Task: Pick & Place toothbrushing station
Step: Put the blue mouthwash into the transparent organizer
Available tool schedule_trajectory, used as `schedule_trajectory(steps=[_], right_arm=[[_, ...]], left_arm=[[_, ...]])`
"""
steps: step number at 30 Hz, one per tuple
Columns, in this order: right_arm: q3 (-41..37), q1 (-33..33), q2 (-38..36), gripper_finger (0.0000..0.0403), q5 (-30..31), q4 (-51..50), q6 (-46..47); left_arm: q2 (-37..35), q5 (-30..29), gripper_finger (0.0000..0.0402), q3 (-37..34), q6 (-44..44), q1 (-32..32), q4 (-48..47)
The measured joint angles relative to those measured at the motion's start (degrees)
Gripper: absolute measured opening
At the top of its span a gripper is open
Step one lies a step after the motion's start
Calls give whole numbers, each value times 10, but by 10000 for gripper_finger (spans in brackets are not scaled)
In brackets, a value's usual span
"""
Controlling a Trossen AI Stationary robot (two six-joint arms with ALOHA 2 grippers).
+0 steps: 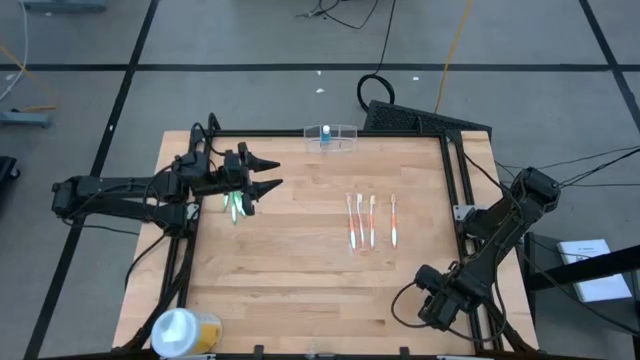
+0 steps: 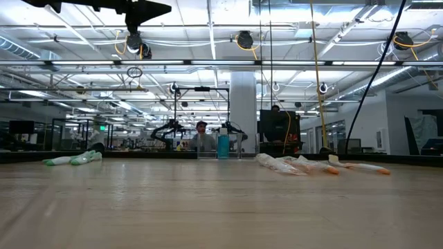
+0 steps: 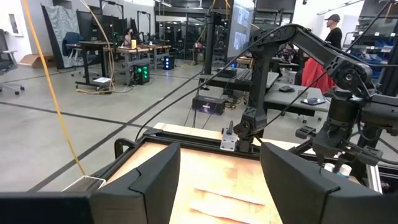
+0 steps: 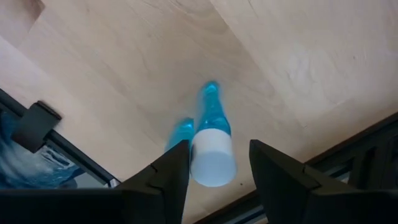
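The toothbrushing station [image 1: 340,134] is a low clear holder standing at the table's far edge, with a blue thing upright in it [image 2: 223,145]. My right gripper [image 4: 219,168] points down over the table's near right corner [image 1: 432,305]. It is open, with a finger on either side of the white cap [image 4: 212,163] of a blue bottle [image 4: 210,115] above the wood. My left gripper [image 3: 221,186] hangs level and open, high over the far left [image 1: 268,172], above the green toothbrushes [image 1: 236,206]. My right gripper's fingers stand on both sides of the bottle's white cap, coming from above. One finger [image 4: 177,171] meets the cap's edge in the picture; whether it touches, I cannot tell. A gap shows between the cap and the other finger [image 4: 267,171].
Several orange-and-white toothbrushes [image 1: 371,221] lie side by side right of the table's middle. A round white-and-yellow tub [image 1: 183,331] sits at the near left corner. A black frame rail [image 1: 456,190] runs along the table's right side. Bare wood lies between the brushes and the near edge.
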Motion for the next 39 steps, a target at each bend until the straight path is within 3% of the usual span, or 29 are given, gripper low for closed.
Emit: schedule_trajectory(steps=[10,17,24,29,33,39], right_arm=[[0,0,0,93,0,18,-18],[0,-2,-3,92,3,19,-53],[0,-22,-43,92,79,12,-114],[0,-54,-85,92,152,-7,-194],[0,-100,-115,92,198,-9,-288],[0,-199,-132,91,195,-2,-459]], left_arm=[[0,0,230,0,1,0,0],[0,0,230,0,1,0,0],[9,1,230,0,-12,0,1],[58,5,230,1,-40,0,3],[134,42,230,0,-49,-1,14],[248,113,230,0,-105,-1,135]])
